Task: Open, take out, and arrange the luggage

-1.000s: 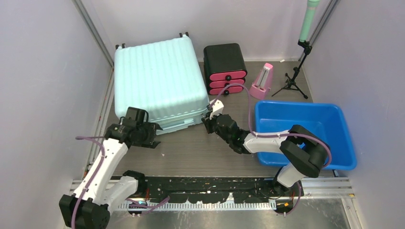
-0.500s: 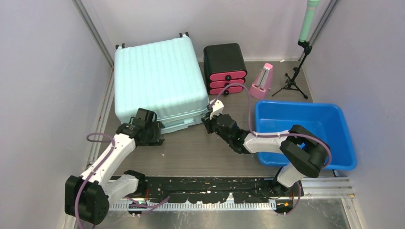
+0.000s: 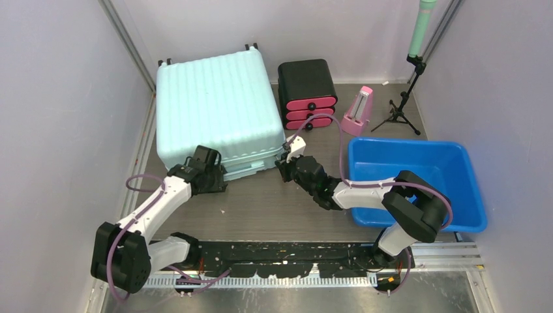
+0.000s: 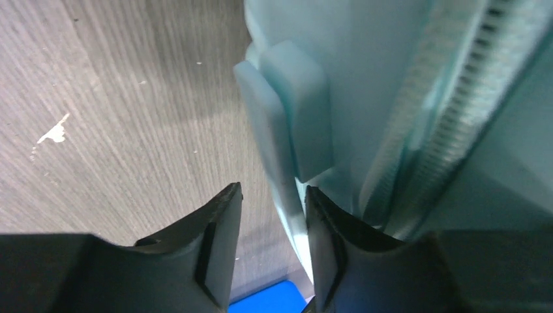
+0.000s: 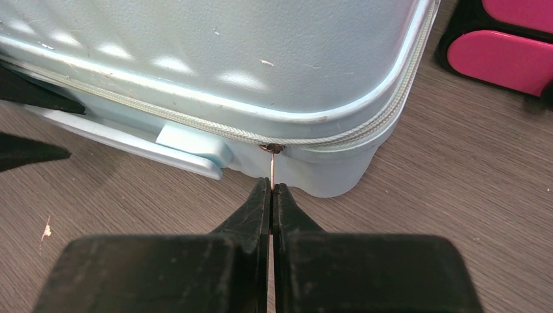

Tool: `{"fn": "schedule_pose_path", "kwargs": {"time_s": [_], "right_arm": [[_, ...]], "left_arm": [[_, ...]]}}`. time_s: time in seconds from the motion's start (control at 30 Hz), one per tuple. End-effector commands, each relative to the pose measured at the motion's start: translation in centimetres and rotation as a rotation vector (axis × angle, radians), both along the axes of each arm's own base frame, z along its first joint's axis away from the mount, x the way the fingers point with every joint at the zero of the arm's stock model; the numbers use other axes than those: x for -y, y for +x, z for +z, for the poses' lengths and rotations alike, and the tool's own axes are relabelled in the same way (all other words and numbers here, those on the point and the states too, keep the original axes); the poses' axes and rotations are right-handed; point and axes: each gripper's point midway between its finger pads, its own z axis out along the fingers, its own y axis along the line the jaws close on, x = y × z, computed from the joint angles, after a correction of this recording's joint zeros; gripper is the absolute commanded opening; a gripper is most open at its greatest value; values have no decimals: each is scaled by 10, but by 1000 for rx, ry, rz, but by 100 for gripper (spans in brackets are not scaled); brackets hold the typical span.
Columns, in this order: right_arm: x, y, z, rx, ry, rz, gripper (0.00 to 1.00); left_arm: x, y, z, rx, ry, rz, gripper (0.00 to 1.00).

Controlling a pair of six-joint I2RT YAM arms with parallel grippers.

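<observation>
The grey wood-grain table (image 3: pixel 274 208) carries everything. The largest thing on it is the pale mint-green ribbed hard-shell suitcase (image 3: pixel 212 107). It lies flat in the far left corner with its casters toward the far edge and its shells closed. That puts the zip seam and the side handle on the wall facing the arms, where both can reach. The empty blue plastic tub (image 3: pixel 404 142) sits along the right edge near the front, well apart from the suitcase, likely as a place for unpacked contents.

The left gripper (image 4: pixel 272 195) is low at the suitcase's near left corner. Its jaws stand apart astride the flat mint plastic side handle (image 5: pixel 130 147), with a gap showing on one side, so nothing is clamped yet. It looks placed to steady the case against the zip's drag.

The right gripper (image 5: pixel 271 184) is at the near right corner, pinched closed on the thin metal zip pull (image 5: pixel 271 164). The pull hangs from its slider just where the seam turns the rounded corner. Unzipping appears to be the step in hand.
</observation>
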Motion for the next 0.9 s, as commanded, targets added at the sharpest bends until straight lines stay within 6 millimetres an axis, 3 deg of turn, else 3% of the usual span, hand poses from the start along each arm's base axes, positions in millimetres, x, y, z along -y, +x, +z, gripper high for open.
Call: {"fn": "schedule_pose_path", "kwargs": {"time_s": [0.0,0.13,0.17,0.37,0.53,0.7,0.87], "right_arm": [[-2,5,17,36,50,-9,0],[2,4,15,38,40,-12,0],[2,3,13,35,38,-9,0],[2,0,7,16,34,1,0],[10,1,10,40,11,-21,0],[27,13,10,65,-29,-73,0],[40,31,12,83,-45,-99,0]], "left_arm": [[-18,10,-4,30,95,46,36],[-38,-2,5,32,175,82,2],[-45,-8,7,22,200,95,0],[-86,-38,26,-7,356,166,0],[-107,-55,42,-67,443,173,0],[-131,-66,56,-90,528,204,0],[-141,-71,56,-112,556,189,0]]}}
